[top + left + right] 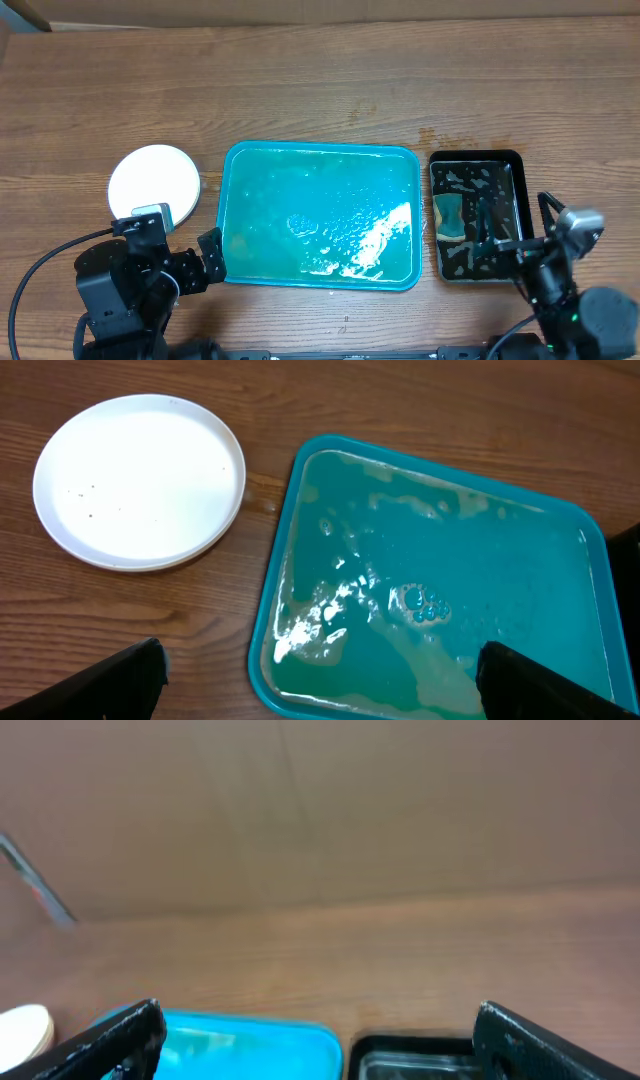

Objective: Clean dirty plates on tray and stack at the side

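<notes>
Overhead, you can count one teal tray [320,147], one black tub [475,156] and one round white plate [154,180] on the wooden table [320,80]. The plate lies just left of the tray, apart from its rim. From above you cannot tell whether more plates sit stacked under it. The tray sits mid-table and holds only a film of water, with white glare [375,240] toward its near right corner. The tub stands just right of the tray, wet inside, with a single small sponge [449,216] against its left wall.

Your left wrist camera adds what the top view misses: a few dark specks [85,495] on the plate's otherwise white face, and a cluster of bubbles in the middle of the tray. It also shows the left gripper [320,655] spread wide, one finger at each lower corner of the view and nothing between them, hanging over the tray's near left corner.

Your right wrist camera looks low across the table. The right gripper [318,1012] is likewise spread wide and grips nothing. Beyond it you see an edge of the tray, the tub's rim and a blurred sliver of plate at the far left.
</notes>
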Available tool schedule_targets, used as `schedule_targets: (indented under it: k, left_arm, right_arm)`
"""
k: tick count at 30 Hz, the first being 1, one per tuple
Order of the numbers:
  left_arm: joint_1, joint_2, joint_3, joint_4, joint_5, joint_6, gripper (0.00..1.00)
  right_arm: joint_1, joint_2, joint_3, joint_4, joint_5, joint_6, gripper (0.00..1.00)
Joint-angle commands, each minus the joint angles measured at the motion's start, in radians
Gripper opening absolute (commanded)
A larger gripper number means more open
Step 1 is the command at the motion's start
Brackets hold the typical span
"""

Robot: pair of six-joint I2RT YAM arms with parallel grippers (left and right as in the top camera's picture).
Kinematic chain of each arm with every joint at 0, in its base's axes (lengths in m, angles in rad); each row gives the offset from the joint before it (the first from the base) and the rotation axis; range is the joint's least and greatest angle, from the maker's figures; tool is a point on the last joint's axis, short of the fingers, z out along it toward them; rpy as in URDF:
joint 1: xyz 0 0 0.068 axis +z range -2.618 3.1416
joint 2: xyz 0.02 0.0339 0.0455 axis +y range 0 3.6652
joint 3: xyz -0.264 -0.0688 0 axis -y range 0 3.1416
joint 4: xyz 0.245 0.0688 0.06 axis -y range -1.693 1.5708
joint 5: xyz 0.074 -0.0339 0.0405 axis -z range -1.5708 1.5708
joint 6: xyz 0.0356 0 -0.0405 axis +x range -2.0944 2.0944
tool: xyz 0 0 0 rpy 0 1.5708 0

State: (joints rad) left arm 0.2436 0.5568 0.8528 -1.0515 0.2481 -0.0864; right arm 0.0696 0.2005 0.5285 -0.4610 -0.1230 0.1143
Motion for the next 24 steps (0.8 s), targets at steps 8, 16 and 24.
schedule_targets:
  k: [8, 16, 24]
  left_arm:
    - [-0.002, -0.007, -0.007, 0.002, 0.004, -0.014, 1.0]
    - [-0.002, -0.007, -0.007, 0.002, 0.004, -0.014, 1.0]
    - [-0.002, -0.007, -0.007, 0.001, 0.004, -0.014, 1.0]
  right_arm:
    - [0.011, -0.197, -0.389, 0.457, 0.007, 0.015, 1.0]
    - [0.011, -0.198, -0.522, 0.526, 0.018, -0.069, 1.0]
    - [0.007, -0.198, -0.52, 0.382, 0.041, -0.164, 1.0]
